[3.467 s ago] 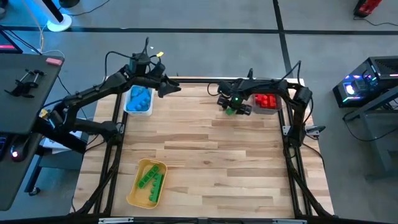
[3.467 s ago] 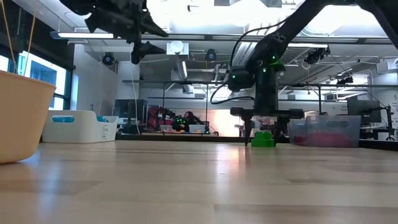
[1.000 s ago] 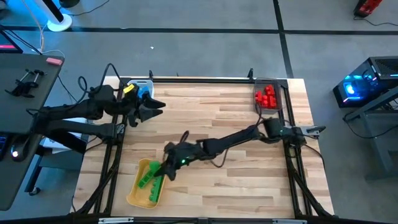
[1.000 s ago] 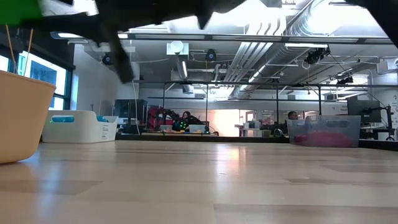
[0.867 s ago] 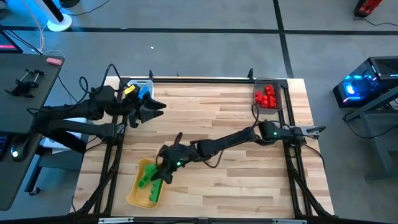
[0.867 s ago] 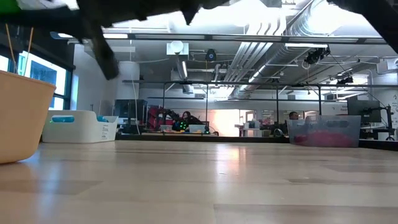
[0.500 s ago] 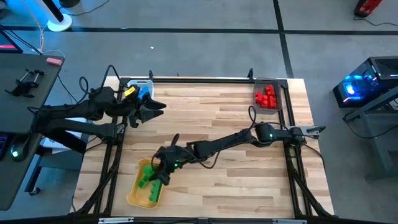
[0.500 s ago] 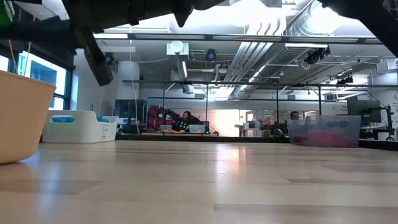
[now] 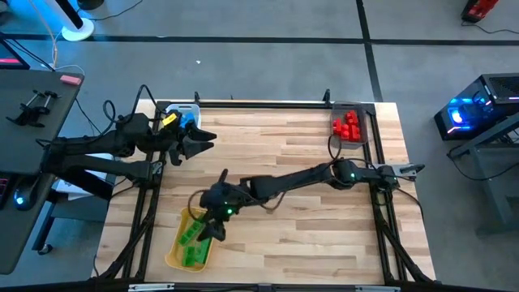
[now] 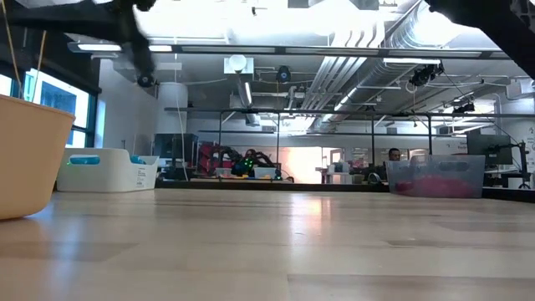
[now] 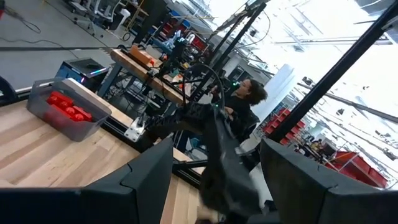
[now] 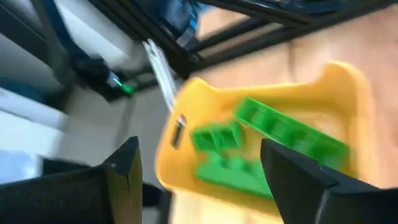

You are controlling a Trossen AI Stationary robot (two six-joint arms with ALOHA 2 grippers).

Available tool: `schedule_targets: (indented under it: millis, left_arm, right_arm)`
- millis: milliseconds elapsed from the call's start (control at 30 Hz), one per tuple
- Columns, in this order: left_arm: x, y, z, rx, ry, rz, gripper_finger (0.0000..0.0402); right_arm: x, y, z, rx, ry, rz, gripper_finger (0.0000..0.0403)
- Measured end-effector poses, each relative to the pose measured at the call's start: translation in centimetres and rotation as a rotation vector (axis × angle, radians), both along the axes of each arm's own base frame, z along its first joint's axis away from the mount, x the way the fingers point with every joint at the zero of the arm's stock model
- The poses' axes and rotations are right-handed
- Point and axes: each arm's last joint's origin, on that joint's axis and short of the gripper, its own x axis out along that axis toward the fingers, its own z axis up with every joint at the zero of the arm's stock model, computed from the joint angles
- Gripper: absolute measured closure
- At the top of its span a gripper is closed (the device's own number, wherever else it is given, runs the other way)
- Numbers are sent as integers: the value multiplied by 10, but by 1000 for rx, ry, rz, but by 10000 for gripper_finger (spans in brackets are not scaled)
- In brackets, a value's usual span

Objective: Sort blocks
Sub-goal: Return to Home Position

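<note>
High view, right gripper: above the yellow tray at the worktop's near-left corner, arm reaching across from the right edge.
High view, green blocks: lying in the yellow tray.
High view, left gripper: just beside the white tray at the far-left corner, blue blocks inside it.
High view, red blocks: in the grey tray at the far-right corner.
Low view, trays: yellow wall at the left edge, white tray behind it, grey tray far right.
Left wrist view, left fingers: half open; grey tray with red blocks beyond, a person farther back.
Right wrist view, right fingers: half open over the green blocks in the yellow tray.
</note>
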Motion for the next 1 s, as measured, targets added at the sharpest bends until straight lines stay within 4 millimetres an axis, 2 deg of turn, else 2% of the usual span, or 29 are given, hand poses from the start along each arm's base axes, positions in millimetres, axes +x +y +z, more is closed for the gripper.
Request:
schedule_targets:
  millis: [100,267,367,467,567,667,833,1000]
  left_arm:
    - [-2,0,1,30,-5,0,174]
    - [-12,-2,5,115,-33,-30,174]
    - [-23,-3,6,169,-30,-53,174]
    - [-35,-5,-1,208,16,-55,174]
    - [-47,-6,-18,210,24,-60,175]
    - [-57,-7,-45,194,-13,-52,189]
    - [-62,-7,-93,112,-201,-28,243]
    - [-62,-6,-137,4,-335,-6,326]
  right_arm:
    - [-13,-5,18,-120,55,24,181]
    - [-55,-20,32,-308,238,27,205]
    - [-80,-30,30,-382,372,16,234]
    - [-106,-38,19,-379,478,-8,280]
    - [-139,-45,12,-311,549,-84,336]
    - [-175,-49,12,-185,544,-204,390]
    - [-228,-51,48,23,302,-477,386]
    - [-268,-53,78,67,69,-677,399]
